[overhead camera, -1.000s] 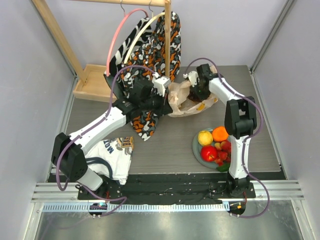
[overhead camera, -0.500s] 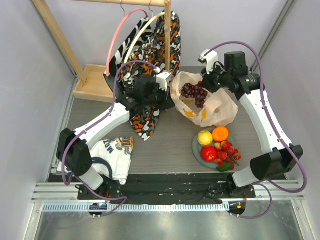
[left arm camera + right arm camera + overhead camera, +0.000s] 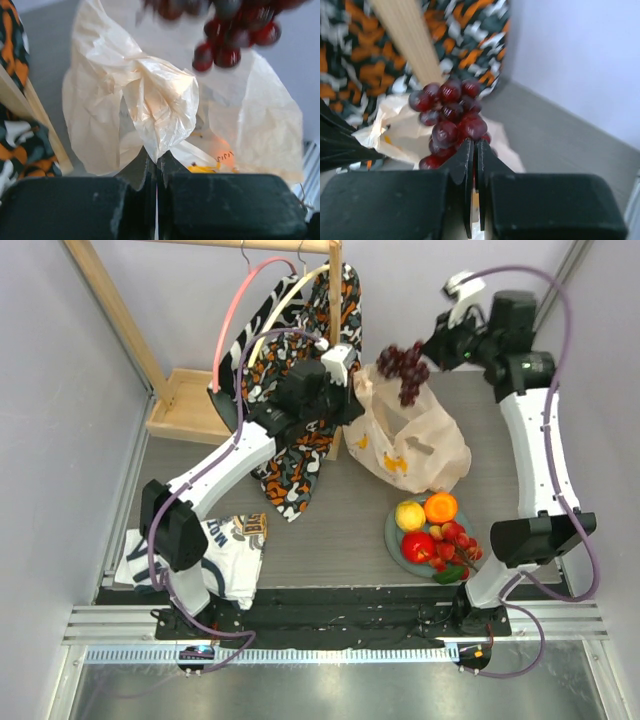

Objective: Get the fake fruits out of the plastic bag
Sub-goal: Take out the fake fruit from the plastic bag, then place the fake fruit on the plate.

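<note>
The beige plastic bag [image 3: 410, 435] stands crumpled on the table at the back centre. My left gripper [image 3: 358, 388] is shut on the bag's top edge [image 3: 160, 100] and holds it up. My right gripper [image 3: 428, 352] is shut on the dark purple grapes [image 3: 403, 368] and holds them in the air above the bag; they also show in the right wrist view [image 3: 451, 117] and at the top of the left wrist view [image 3: 225, 30]. A yellow-red apple [image 3: 409, 515], an orange [image 3: 440, 507], a red apple [image 3: 418, 546] and a red berry cluster [image 3: 456, 542] lie on the plate [image 3: 391, 537].
A patterned orange-black-white cloth [image 3: 295, 370] hangs from a wooden rack [image 3: 335, 310] just left of the bag. A folded printed shirt [image 3: 225, 550] lies at the front left. The rack's wooden base [image 3: 180, 405] sits at the back left.
My right gripper has lifted the grapes up out of the bag and back to the right. My left gripper has raised the bag's edge, and the bag now stands taller.
</note>
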`<state>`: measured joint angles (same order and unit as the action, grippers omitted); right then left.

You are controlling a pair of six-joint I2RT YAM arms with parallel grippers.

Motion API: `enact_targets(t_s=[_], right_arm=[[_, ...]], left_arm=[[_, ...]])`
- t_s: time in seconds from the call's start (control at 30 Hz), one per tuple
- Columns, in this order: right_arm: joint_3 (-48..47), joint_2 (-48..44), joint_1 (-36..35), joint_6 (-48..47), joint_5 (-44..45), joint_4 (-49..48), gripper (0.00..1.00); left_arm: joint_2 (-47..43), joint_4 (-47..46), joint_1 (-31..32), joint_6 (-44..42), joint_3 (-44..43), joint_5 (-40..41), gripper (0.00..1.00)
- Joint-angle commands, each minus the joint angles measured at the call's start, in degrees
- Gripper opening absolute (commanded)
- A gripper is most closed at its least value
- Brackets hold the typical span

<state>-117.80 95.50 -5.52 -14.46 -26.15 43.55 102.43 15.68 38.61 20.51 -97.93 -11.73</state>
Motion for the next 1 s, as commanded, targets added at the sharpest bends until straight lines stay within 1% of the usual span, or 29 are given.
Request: enact_targets(t_s=[0.0,0.03,0.07,0.13,0.17,0.2,0.23,0.27,0.3,0.33,0.37,0.4,0.43,0.47,0.6,0.67,0.8,0.97], right_arm=[[-11.4,-0.4,3.2,8.7,-7.6,-5.6,0.04],[-11.7,-0.6,3.1,9.2,-8.4,-5.1,0.04],[-11.6,-1.0,3.1,9.9,-8.9,-4.4,0.04],[-9.0,-3.8,3.1,9.3,-9.0,-2.2,0.04],[-8.1,-5.1,3.2,8.1,-9.1,0.0,0.04],[-7.1,-6.4,3.1,4.9,-9.2,2.1,0.04],[-7.4,-8.7,3.1,2.3,-9.0,4.8,0.04],[-7.7,-9.6,3.1,-0.3,-8.7,11.7,0.03],[-8.5,-10.9,3.1,-6.7,-8.5,15.6,0.03],[-8.6,-13.1,3.2,-9.9,-8.0,19.5,0.03],[-8.4,-14.5,3.2,-12.8,-7.3,26.5,0.02],[-6.9,-15.9,3.1,-15.8,-6.1,29.3,0.02],[-5.4,-19.1,3.1,-19.3,-4.0,31.3,0.02],[-3.7,-20.7,3.1,-21.0,-3.0,33.9,0.01],[7.4,-28.5,3.1,-25.7,-0.1,35.8,0.01],[10.8,-31.4,3.1,-27.0,0.9,35.6,0.01],[19.5,-33.5,3.2,-28.6,0.7,35.6,0.01],[27.6,-34.1,3.1,-31.1,1.0,35.3,0.01]], left_arm=[[3.3,-4.3,0.2,-2.2,-8.5,5.7,0.0],[4.2,-4.5,0.2,-3.2,-9.3,6.9,0.0],[5.5,-4.7,0.1,-4.9,-9.8,9.8,0.0],[7.1,-5.2,0.1,-6.1,-11.1,11.3,0.0],[7.3,-5.4,-0.1,-7.6,-11.3,11.3,0.0],[7.4,-5.7,-0.2,-8.5,-11.8,11.4,0.0],[7.3,-5.8,-0.2,-9.3,-11.9,11.1,0.08],[7.4,-6.0,-0.3,-10.0,-12.0,11.1,0.14],[7.3,-5.9,-0.3,-11.0,-12.1,11.4,0.25],[7.2,-5.9,-0.3,-11.4,-12.2,11.4,0.29],[7.2,-5.8,-0.4,-11.5,-12.3,11.4,0.32],[7.2,-5.4,-0.7,-11.5,-12.5,11.4,0.35],[7.2,-5.2,-0.8,-11.5,-12.5,11.3,0.35],[7.2,-5.0,-0.9,-11.5,-12.5,12.9,0.35],[6.3,-4.3,-1.3,-11.5,-11.2,13.0,0.36],[5.8,-4.3,-1.3,-11.5,-10.7,12.9,0.36],[5.4,-3.9,-1.3,-10.9,-9.6,12.2,0.35],[4.7,-3.9,-1.3,-10.1,-8.4,12.0,0.36]])
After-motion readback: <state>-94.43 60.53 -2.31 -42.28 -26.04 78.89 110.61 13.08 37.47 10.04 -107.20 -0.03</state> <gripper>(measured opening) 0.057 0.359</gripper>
